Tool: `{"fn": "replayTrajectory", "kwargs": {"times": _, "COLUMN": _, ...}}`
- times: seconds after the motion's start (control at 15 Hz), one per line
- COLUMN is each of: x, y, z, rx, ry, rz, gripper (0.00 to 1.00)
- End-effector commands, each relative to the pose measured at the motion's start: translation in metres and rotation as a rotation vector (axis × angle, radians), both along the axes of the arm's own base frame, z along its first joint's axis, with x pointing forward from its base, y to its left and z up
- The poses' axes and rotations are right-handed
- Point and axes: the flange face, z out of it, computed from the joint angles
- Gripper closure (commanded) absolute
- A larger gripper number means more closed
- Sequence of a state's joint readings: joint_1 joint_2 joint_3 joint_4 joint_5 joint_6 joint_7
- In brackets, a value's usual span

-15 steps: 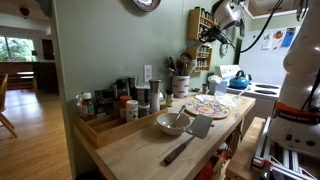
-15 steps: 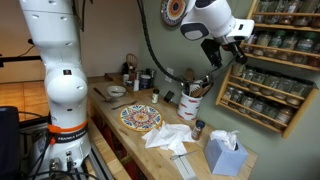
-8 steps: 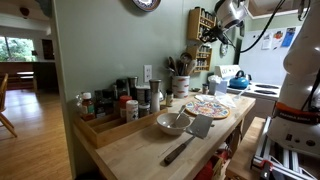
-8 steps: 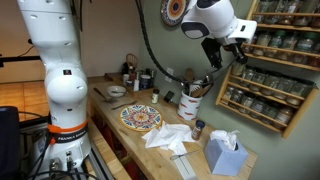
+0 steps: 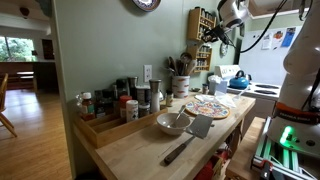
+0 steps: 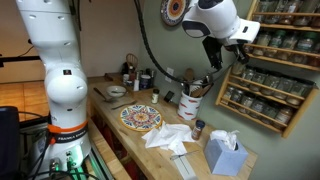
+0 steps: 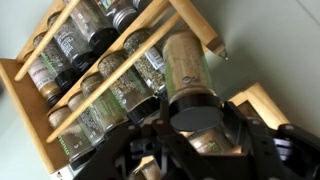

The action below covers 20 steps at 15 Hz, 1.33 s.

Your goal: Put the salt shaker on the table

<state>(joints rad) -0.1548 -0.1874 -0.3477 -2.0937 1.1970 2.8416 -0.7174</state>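
Note:
My gripper (image 7: 195, 118) (image 6: 228, 56) is up at the wooden wall spice rack (image 7: 120, 60), seen in both exterior views (image 5: 213, 36). Its jaws stand on either side of the black cap of a glass salt shaker (image 7: 185, 65) at the end of an upper shelf and appear shut on it. The shaker holds tan seasoning and is too small to pick out in the exterior views. The pale wooden table (image 5: 130, 152) (image 6: 112, 140) lies well below the gripper.
On the table are a patterned plate (image 5: 207, 107) (image 6: 140, 117), a bowl (image 5: 172, 123), a spatula (image 5: 190, 135), a tray of spice jars (image 5: 115, 105), a utensil crock (image 5: 180, 84), crumpled cloths (image 6: 165, 137) and a tissue box (image 6: 225, 155). A blue kettle (image 5: 240, 79) stands on the white stove.
The gripper and wrist have shifted slightly along the rack. Nothing on the table has moved.

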Motion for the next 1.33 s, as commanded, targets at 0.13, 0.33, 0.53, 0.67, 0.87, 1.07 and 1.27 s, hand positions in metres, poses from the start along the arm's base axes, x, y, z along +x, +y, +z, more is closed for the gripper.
{"fn": "replayTrajectory", "kwargs": {"times": 0.13, "x": -0.013, "y": -0.008, "z": 0.008, "rx": 0.046, "ry": -0.052, "rz": 0.023, "gripper": 0.69}}
{"fn": "replayTrajectory", "kwargs": {"times": 0.33, "x": -0.018, "y": -0.013, "z": 0.008, "rx": 0.067, "ry": -0.059, "rz": 0.025, "gripper": 0.69}}
{"fn": "replayTrajectory", "kwargs": {"times": 0.53, "x": -0.023, "y": -0.018, "z": 0.008, "rx": 0.076, "ry": -0.058, "rz": 0.021, "gripper": 0.69}}
{"fn": "replayTrajectory", "kwargs": {"times": 0.67, "x": -0.025, "y": -0.020, "z": 0.007, "rx": 0.080, "ry": -0.056, "rz": 0.021, "gripper": 0.69}}
{"fn": "replayTrajectory", "kwargs": {"times": 0.87, "x": -0.026, "y": -0.021, "z": 0.005, "rx": 0.092, "ry": -0.051, "rz": 0.037, "gripper": 0.69}}
{"fn": "replayTrajectory", "kwargs": {"times": 1.07, "x": -0.027, "y": -0.020, "z": 0.004, "rx": 0.103, "ry": -0.045, "rz": 0.057, "gripper": 0.69}}
{"fn": "replayTrajectory", "kwargs": {"times": 1.27, "x": -0.030, "y": -0.022, "z": 0.004, "rx": 0.112, "ry": -0.046, "rz": 0.069, "gripper": 0.69}}
